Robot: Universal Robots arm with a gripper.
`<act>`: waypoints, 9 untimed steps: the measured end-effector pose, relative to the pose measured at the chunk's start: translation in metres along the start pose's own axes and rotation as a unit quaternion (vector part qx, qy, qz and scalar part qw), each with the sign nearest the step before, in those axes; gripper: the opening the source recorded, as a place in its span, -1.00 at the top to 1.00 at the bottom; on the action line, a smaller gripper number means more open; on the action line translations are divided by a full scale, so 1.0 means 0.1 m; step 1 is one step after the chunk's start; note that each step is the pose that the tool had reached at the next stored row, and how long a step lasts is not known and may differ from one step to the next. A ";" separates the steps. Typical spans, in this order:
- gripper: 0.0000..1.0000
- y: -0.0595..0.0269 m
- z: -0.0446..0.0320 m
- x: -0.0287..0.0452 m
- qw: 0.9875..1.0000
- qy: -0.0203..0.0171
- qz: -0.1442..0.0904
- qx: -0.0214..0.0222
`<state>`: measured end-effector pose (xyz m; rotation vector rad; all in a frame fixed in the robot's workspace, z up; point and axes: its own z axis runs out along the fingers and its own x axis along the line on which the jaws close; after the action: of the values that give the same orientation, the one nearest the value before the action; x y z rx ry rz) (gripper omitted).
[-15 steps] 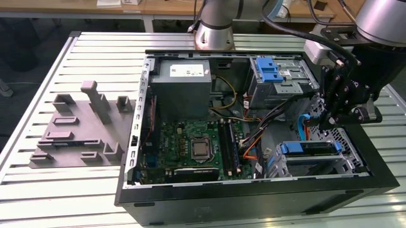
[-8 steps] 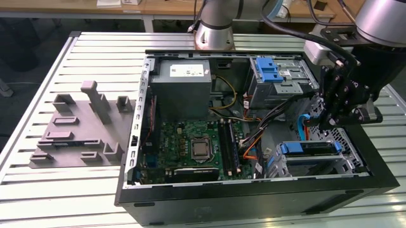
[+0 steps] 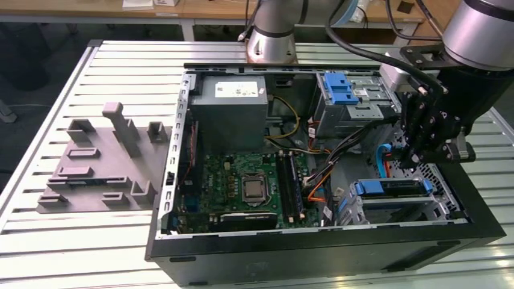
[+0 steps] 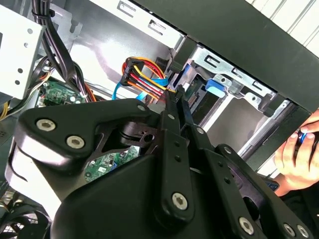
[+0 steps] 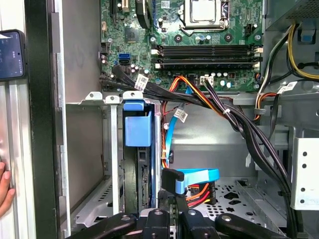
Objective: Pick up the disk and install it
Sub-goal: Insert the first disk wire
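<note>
The disk [image 3: 389,187] sits in the metal drive cage at the near corner of the open computer case on the exterior view's right, its blue carrier facing up. In the first wrist view the disk [image 5: 136,130] stands edge-on in the cage slot, with the blue carrier tab at its end. My gripper [image 3: 408,161] hangs just above and beside that cage, over the cables. Its black fingers [image 4: 175,107] lie almost closed, with a small gap between them. In the first wrist view the gripper [image 5: 172,215] is beside the cage, apart from the disk.
A blue flat cable [image 5: 193,177] and a red, orange and yellow bundle [image 4: 144,74] lie close to the fingertips. The motherboard [image 3: 245,180] and power supply [image 3: 229,111] fill the case's other side. A person's hand [image 4: 299,149] rests outside the case wall. Grey fixtures [image 3: 100,159] stand on the table.
</note>
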<state>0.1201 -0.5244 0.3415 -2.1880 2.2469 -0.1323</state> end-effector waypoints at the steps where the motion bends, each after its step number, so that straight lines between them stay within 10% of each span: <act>1: 0.67 0.000 0.001 0.000 1.000 0.000 0.000 0.000; 9: 0.67 0.000 -0.002 0.000 1.000 0.000 0.000 0.000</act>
<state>0.1201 -0.5244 0.3417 -2.1880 2.2468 -0.1324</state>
